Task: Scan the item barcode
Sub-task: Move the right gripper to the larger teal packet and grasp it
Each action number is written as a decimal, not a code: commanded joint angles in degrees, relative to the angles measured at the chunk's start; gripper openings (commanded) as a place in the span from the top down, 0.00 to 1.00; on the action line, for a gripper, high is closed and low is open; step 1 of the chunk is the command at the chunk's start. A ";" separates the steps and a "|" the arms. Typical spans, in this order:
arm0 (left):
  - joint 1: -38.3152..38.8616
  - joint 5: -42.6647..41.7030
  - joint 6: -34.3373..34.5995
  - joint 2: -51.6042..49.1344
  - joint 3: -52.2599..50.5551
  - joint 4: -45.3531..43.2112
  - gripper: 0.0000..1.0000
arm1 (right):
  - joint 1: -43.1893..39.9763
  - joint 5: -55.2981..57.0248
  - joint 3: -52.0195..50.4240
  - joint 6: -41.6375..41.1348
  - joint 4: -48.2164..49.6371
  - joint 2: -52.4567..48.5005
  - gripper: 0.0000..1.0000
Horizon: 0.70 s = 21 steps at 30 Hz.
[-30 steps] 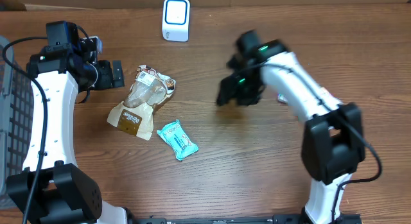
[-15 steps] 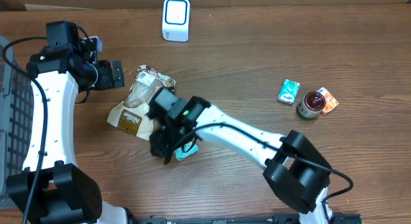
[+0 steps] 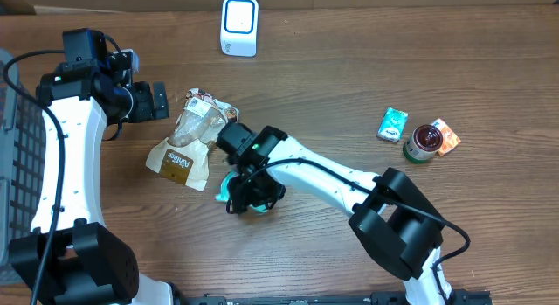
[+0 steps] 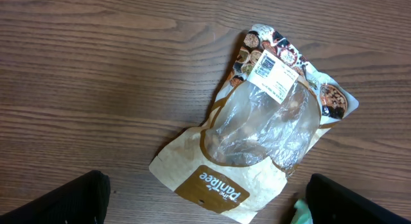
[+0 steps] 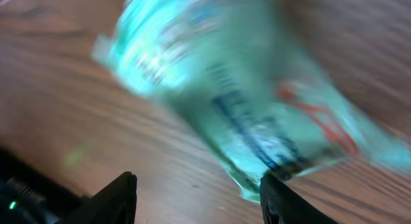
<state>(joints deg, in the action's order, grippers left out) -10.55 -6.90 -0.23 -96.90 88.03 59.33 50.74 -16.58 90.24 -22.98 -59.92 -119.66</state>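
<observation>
Right gripper (image 5: 199,185) fingers spread, nothing pinched. Teal packet (image 5: 237,102) on table (image 5: 51,121) just ahead of fingertips, blurred; long axis diagonal, across gap between fingers. Right arm nearest. Left gripper (image 4: 205,189) spread wide, empty, above bag (image 4: 257,121), farther from packet.

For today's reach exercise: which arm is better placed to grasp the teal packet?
Right. The right gripper hangs over the teal packet, fingers apart; the left gripper is beside the brown bag.

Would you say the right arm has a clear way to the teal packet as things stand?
Likely yes: its claw hangs directly over the teal packet, fingers apart, with nothing between them.
</observation>
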 commanded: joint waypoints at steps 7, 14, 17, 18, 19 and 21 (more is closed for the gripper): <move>-0.26 -0.20 -1.05 0.66 0.85 0.00 0.00 | -8.68 7.10 -0.20 -12.20 0.68 -0.13 0.42; -0.26 -0.20 -1.05 0.66 0.85 0.00 0.00 | -12.52 -1.29 -0.31 -6.29 -0.09 -0.13 0.42; -0.26 -0.20 -1.07 0.66 0.85 0.00 0.00 | -12.20 -6.64 -2.14 -5.40 1.16 -0.15 0.42; -0.26 -0.20 -1.05 0.66 0.85 0.00 0.01 | -12.07 -8.24 -3.15 -5.42 2.16 -0.15 0.42; -0.26 -0.20 -1.07 0.66 0.85 0.00 0.00 | -11.85 -10.03 -4.59 -5.46 3.78 -0.15 0.42; -0.26 -0.20 -1.07 0.66 0.85 0.00 0.00 | -11.74 -12.66 -7.34 -5.77 7.26 -0.17 0.42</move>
<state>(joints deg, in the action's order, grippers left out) -10.55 -6.87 -0.23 -96.90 88.03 59.33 38.39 -21.45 86.91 -29.71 -55.90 -119.66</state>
